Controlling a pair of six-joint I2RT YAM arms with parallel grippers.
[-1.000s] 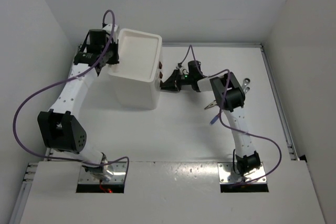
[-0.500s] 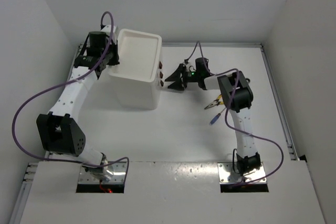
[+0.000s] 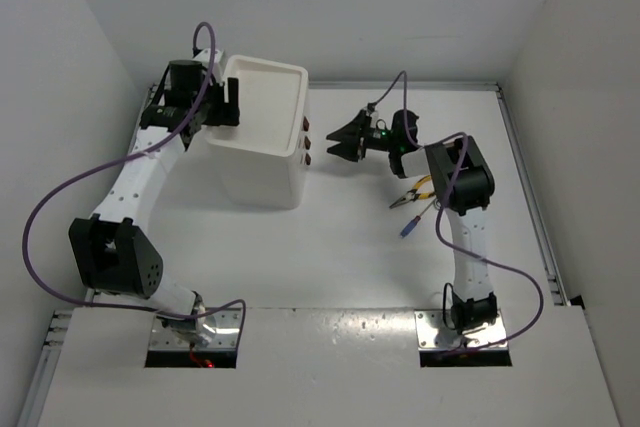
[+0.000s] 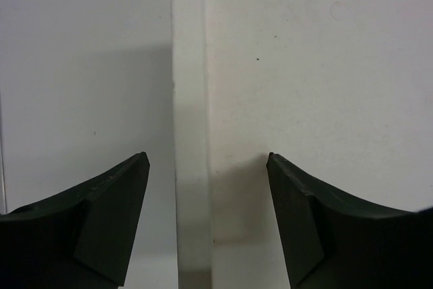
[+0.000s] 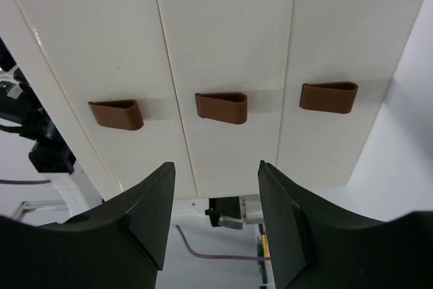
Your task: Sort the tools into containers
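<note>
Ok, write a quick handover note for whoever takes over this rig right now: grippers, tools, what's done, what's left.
Left gripper: fingers open, astride the left rim of the drawer unit, not clamping it.
Right gripper: fingers open, facing the middle knob, not touching.
Tools: yellow pliers and blue screwdriver lie on the table right of the unit; others not in view.
Done: nothing visibly sorted; all three drawers shut.
Left: open a drawer, put the tools away.
</note>
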